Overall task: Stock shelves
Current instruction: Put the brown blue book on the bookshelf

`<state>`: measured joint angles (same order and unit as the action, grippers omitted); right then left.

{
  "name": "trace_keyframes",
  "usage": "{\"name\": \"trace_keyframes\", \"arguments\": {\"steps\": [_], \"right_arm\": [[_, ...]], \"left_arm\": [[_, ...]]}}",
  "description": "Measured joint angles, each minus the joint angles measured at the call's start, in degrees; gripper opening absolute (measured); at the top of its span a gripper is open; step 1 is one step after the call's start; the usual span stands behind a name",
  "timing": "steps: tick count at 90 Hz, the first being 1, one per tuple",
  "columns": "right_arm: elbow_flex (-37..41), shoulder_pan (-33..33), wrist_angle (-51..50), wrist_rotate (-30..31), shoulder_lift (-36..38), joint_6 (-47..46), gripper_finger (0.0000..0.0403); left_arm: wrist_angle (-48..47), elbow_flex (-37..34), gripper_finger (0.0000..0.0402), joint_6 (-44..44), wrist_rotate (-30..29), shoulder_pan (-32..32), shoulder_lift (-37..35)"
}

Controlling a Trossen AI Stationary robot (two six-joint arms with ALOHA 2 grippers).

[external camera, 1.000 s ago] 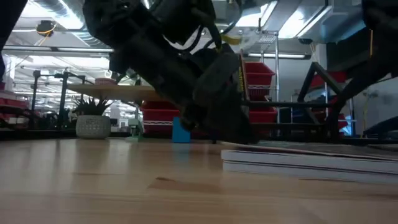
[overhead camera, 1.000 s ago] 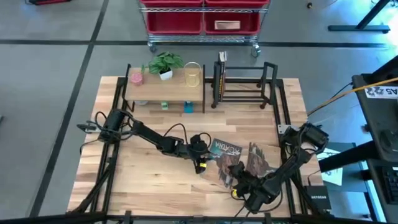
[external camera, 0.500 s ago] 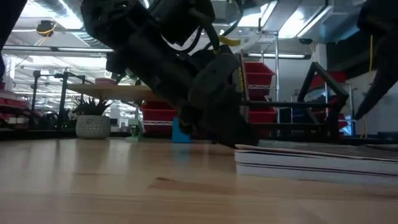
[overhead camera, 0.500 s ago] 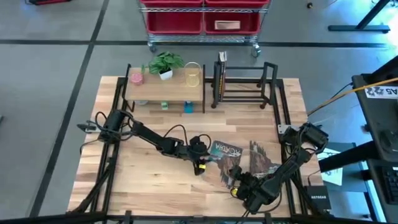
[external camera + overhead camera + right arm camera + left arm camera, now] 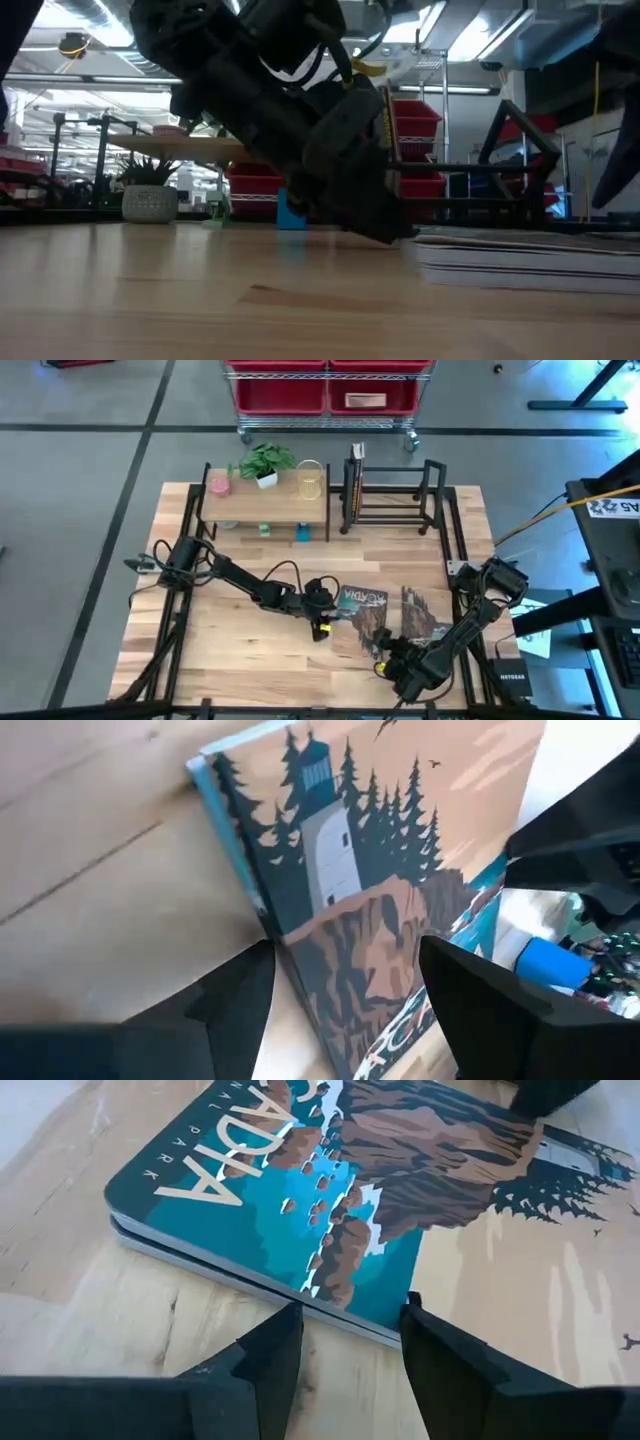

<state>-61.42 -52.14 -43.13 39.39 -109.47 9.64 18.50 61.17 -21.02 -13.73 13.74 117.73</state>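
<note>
**Both grippers at the book lying flat on the table**

Nearest the front edge, the right gripper [image 5: 383, 650] sits low at the book's [image 5: 385, 616] near side, its fingers [image 5: 235, 995] spread wide and empty over the lighthouse cover. The book lies flat on the wooden table [image 5: 220, 650], right of centre. The left gripper [image 5: 328, 612] is at the book's left edge, its fingers [image 5: 270, 1355] parted, holding nothing, just short of the cover's rim. Farther back stands the wood-topped two-tier shelf [image 5: 265, 510], carrying a potted plant [image 5: 264, 463], a pink cup [image 5: 218, 484] and a clear cup [image 5: 310, 480]. Beside it, to the right, the black book rack [image 5: 392, 495] holds one upright book [image 5: 354, 485].
</note>
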Motion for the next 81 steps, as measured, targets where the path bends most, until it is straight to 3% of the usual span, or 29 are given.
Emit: {"name": "trace_keyframes", "arguments": {"steps": [32, 48, 65, 81], "right_arm": [[1.3, 0.0, 8.8, 12.1, 0.0, 1.3, 0.0237], [0.8, 0.0, 9.5, 12.1, 0.0, 3.8, 0.0237], [-0.7, 0.1, 6.7, 6.3, 0.0, 2.5, 0.0237], [-3.2, -0.3, 4.1, 4.9, 0.1, 1.9, 0.0219]], "left_arm": [[0.0, -0.1, 0.0153, 0.0, -0.8, -0.1, 0.0], [0.0, -0.1, 0.0153, 0.0, -0.5, -0.1, 0.0], [0.1, 0.0, 0.0153, 0.0, 0.5, 0.1, 0.0], [-0.1, 0.0, 0.0153, 0.0, 0.4, 0.0, 0.0]]}}
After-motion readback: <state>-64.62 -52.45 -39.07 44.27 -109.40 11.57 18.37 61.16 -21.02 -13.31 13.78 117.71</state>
